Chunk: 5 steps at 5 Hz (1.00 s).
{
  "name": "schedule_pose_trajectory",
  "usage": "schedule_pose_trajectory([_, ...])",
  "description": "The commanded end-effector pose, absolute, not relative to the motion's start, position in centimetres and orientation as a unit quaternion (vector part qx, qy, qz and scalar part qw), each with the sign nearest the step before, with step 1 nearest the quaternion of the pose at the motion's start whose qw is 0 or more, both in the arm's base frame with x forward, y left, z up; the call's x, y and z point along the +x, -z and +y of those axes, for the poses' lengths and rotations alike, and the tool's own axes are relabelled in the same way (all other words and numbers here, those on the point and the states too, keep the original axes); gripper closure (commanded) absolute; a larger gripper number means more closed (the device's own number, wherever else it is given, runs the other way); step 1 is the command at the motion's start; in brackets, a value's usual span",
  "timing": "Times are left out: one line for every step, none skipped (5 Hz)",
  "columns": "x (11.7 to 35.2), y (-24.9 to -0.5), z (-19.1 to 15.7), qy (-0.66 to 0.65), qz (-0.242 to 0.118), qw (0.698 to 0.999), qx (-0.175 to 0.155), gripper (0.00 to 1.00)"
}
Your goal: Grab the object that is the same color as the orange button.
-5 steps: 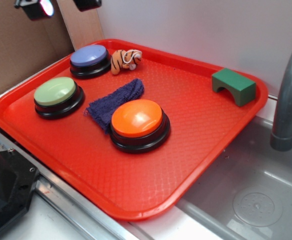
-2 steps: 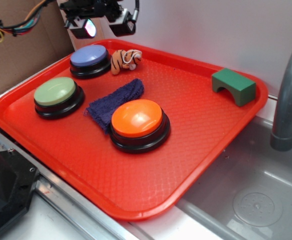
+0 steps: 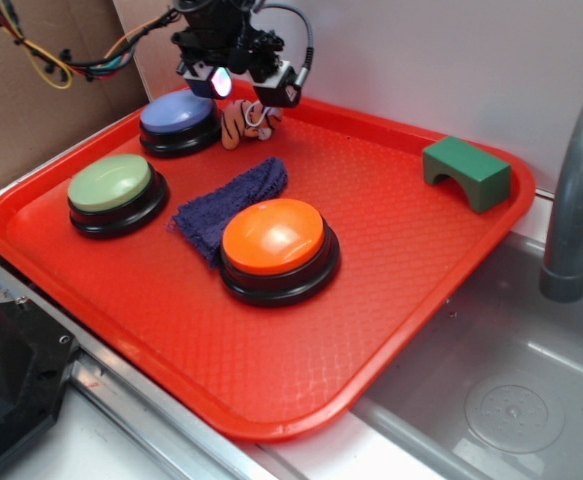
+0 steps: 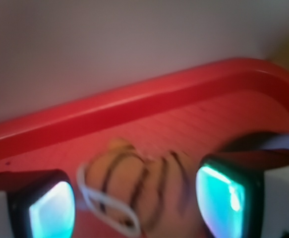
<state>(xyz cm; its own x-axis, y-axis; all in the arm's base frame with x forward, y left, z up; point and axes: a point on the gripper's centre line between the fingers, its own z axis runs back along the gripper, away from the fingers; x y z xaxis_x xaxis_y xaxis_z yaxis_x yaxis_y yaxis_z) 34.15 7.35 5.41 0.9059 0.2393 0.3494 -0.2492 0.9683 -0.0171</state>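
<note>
The small orange plush tiger (image 3: 243,122) with black stripes lies at the back of the red tray (image 3: 391,250), right of the blue-purple button (image 3: 178,110). My gripper (image 3: 249,88) hangs open just above it, a finger on either side. In the wrist view the tiger (image 4: 139,191) lies between the two glowing pads (image 4: 51,208), with gaps to both; the view is blurred. The large orange button (image 3: 274,236) on its black base stands mid-tray, well in front of the gripper.
A dark blue cloth (image 3: 233,203) lies behind the orange button. A green-topped button (image 3: 110,183) stands at the left. A green arch block (image 3: 466,172) sits at the tray's back right. A grey faucet (image 3: 577,190) and sink (image 3: 501,380) are at the right; a white wall is close behind.
The gripper has come down and to the right from the upper left, from above the blue-purple button to just over the tiger. Nothing on the tray has moved.
</note>
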Motion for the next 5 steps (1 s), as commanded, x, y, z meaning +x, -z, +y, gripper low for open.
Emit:
schedule_pose_trajectory([34.8,-4.4,7.5,-0.105,-0.171,0.978,0.057,0.0])
schedule_pose_trajectory([33.6,-4.0,6.8,-0.093,-0.156,0.983,0.042,0.0])
schedule_pose_trajectory([32.7,-4.0,6.4,-0.099,-0.155,0.982,0.041,0.65])
schedule_pose_trajectory([32.5,-5.0,6.5,-0.115,-0.155,0.981,0.019,1.0])
schedule_pose_trajectory([32.1,-6.0,6.3,-0.142,-0.155,0.978,0.019,1.0])
